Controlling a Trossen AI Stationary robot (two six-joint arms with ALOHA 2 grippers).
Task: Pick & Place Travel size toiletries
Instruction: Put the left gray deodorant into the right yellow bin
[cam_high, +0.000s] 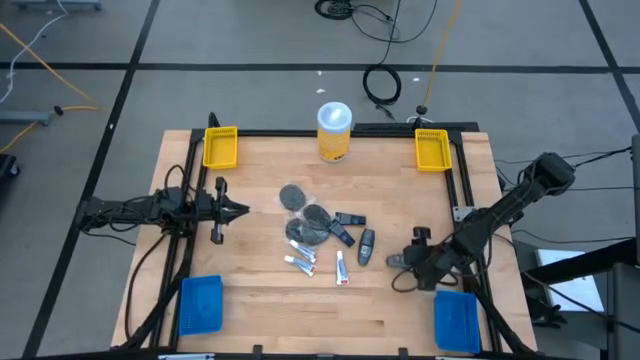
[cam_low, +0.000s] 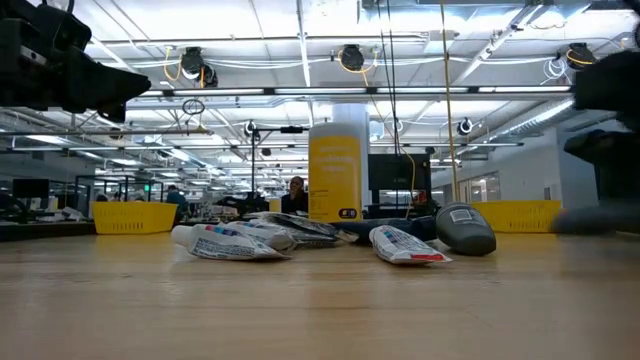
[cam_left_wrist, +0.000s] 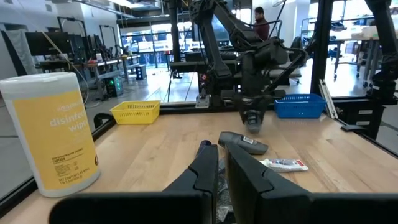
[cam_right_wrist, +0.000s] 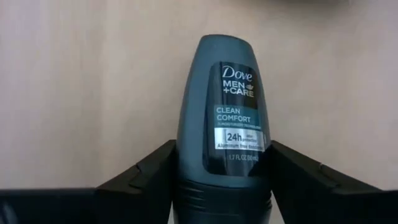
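the right gripper (cam_high: 400, 262) is low over the table's right front, near the blue bin (cam_high: 456, 322), and in its wrist view the fingers (cam_right_wrist: 146, 177) flank a dark grey deodorant (cam_right_wrist: 224, 124), touching its sides near the cap end, so it appears pinched. the stick is smooth, rounded plastic with a domed tip and a glossy label; held only at one end, it could squirm or pivot out of the pads if the arm swings fast, and a tilted drop might miss the bin and land on the wood. the rest of the toiletries (cam_high: 318, 240) lie mid-table: small white tubes (cam_low: 405, 245) with crinkled printed skins, soft and flat, and dark discs (cam_high: 292, 196) in clear, slippery wrappers. the left gripper (cam_high: 238, 211) waits at the left side, fingers (cam_left_wrist: 202, 171) nearly pressed together, holding nothing. the yellow canister (cam_high: 334, 130) stands at the back.
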